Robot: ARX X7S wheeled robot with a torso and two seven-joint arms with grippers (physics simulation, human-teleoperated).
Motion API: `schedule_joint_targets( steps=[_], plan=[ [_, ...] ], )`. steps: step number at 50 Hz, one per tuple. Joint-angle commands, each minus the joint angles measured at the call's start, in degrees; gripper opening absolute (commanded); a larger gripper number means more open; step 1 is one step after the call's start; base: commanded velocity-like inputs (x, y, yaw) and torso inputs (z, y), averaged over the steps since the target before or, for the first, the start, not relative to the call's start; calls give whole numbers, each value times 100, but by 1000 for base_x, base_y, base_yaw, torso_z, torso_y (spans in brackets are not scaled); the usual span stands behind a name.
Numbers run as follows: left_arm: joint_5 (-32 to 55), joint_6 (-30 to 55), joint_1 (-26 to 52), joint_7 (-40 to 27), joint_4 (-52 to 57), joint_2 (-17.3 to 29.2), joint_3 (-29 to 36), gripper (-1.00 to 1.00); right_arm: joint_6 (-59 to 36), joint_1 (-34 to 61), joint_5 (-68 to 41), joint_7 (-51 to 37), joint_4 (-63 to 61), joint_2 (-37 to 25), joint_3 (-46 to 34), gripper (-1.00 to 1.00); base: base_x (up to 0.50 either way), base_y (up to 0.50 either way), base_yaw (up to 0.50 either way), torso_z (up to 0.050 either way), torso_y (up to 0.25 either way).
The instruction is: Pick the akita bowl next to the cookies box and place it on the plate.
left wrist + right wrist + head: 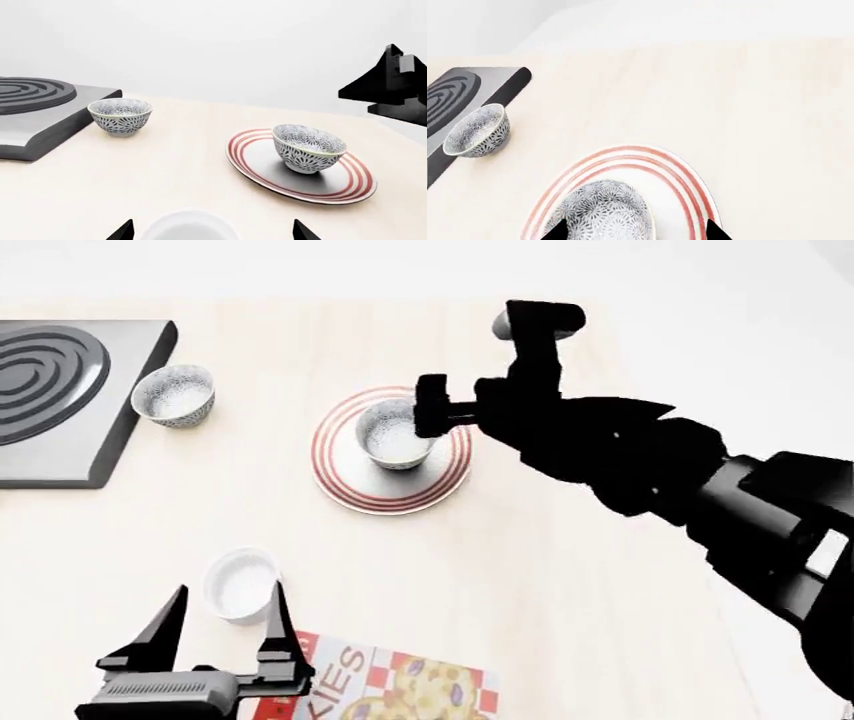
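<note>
One akita bowl (387, 432) stands upright on the plate (350, 485), whose red rings show around it; it also appears in the left wrist view (308, 148) and the right wrist view (604, 212). My right gripper (635, 232) hovers above bowl and plate, open, its jaws far apart: one tip over the bowl's edge, the other out by the plate's rim (684, 182). In the head view that gripper (454, 405) covers the bowl's right side. The cookies box (387, 685) lies at the near edge. My left gripper (230, 590) is open around nothing, just in front of a white cup (240, 583).
A second akita bowl (174, 395) sits at the far left beside a grey stove burner block (54, 390). The white cup (190, 227) lies between my left fingertips in the wrist view. The right arm (694, 490) spans the table's right side.
</note>
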State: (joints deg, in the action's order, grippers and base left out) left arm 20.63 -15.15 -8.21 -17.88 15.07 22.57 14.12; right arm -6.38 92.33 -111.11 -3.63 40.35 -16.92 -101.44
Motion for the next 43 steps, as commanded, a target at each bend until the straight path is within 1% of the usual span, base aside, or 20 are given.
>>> schedule_joint_targets(
  steps=[1,2,3,4,6,7,13,15,19,20,22,23,25,29,32,33,34,37,40,43],
  plan=[
    [223,460,464,-159,-82,-214,-260,100,1730,-140,3419,-3149,-5018,-2484,-205,100,0,0,0,0,0],
    [237,419,500,-140,-103,-218,-276,100,1810,-272,4236,-3895,-5502,-2854,-358,100,0,0,0,0,0],
    [238,417,501,-140,-105,-217,-275,100,1808,-277,4245,-3909,-5521,-2861,-359,100,0,0,0,0,0],
    [241,435,578,-150,-125,-221,-288,100,1826,-369,5070,-4721,-6001,-3252,-441,100,0,0,0,0,0],
    [266,435,643,-187,-103,-230,-331,100,1590,-359,5871,-5532,-6569,-3606,-541,100,0,0,0,0,0],
    [378,490,714,-293,-17,-252,-426,100,1515,-376,6322,-6030,-7096,-3949,-571,100,0,0,0,0,0],
    [750,294,765,-335,561,-112,-766,100,946,-504,7858,-7508,-8601,-5118,-737,100,0,0,0,0,0],
    [857,-123,688,-217,726,-163,-908,100,1086,-641,8277,-7790,-8848,-5509,-793,100,0,0,0,0,0],
    [1099,-654,615,35,887,-188,-1070,100,670,-1023,9282,-8623,-9306,-5959,-733,100,0,0,0,0,0],
    [1111,-760,598,97,972,-158,-1105,100,541,-1883,9693,-8635,-9464,-6169,98,100,0,0,0,0,0],
    [1130,-836,581,166,1067,-107,-1122,100,508,-2885,9979,-8633,-9594,-6220,958,100,0,0,0,0,0],
    [1142,-922,552,127,1206,-103,-1209,100,420,-3744,10397,-8635,-9784,-6293,1817,100,0,0,0,0,0],
    [1212,-1003,508,114,1316,-84,-1285,100,173,-5001,10880,-8632,-9997,-6288,2755,100,0,0,0,0,0],
    [1256,-1308,285,79,1463,-174,-1461,100,456,-8439,11666,-8634,-10033,-6252,5932,100,0,0,0,0,0],
    [1424,-1384,170,-2,1569,-189,-1566,100,952,-11017,12159,-8620,-10034,-6043,8511,100,0,0,0,0,0],
    [1525,-1399,146,7,1587,-176,-1569,100,1098,-11877,12208,-8470,-10034,-5865,9300,100,0,0,0,0,0],
    [1577,-1373,128,-4,1596,-154,-1567,100,1283,-12481,12248,-8098,-10034,-5462,9910,100,0,0,0,0,0],
    [1564,-1354,34,-62,1665,-176,-1557,100,1835,-12979,12305,-7115,-10033,-4327,10807,100,0,0,0,0,0],
    [1522,-1370,-36,-77,1729,-181,-1561,100,2045,-12885,12239,-6276,-10032,-3518,11077,100,0,0,0,0,0],
    [1426,-1276,-43,-70,1676,-176,-1472,100,1874,-12610,12243,-5719,-10026,-2994,11046,100,0,0,0,0,0]
  ],
)
